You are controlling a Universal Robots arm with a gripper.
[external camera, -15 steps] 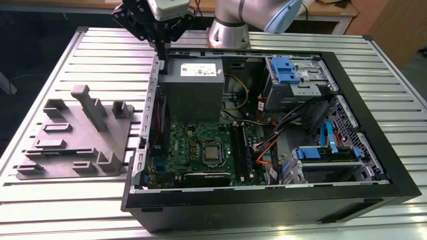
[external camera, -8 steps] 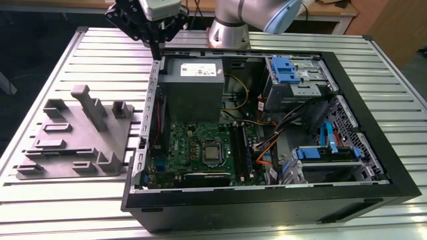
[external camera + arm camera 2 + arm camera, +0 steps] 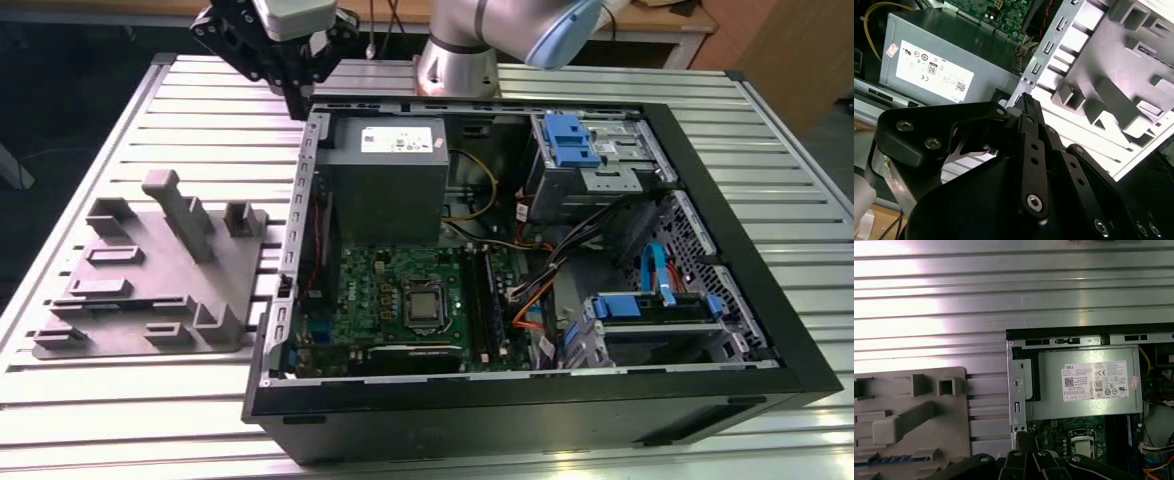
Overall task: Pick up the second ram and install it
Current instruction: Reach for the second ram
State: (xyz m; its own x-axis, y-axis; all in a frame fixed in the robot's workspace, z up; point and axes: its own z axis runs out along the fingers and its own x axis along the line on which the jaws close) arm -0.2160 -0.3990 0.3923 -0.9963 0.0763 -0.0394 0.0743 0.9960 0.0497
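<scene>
Hand [image 3: 296, 98] hovered shut, empty, at the counter's [image 3: 174, 110] far edge; the second ram [image 3: 886, 459] looked light, brittle, best pinched across its flat faces.

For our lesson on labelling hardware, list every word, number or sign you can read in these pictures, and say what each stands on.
The white label on the grey power supply: rows of print and marks, too small to read.
The pink sticker at that label's edge: too small to read.
The green motherboard: fine markings, unreadable.
The grey fixture tray: no text.
</scene>
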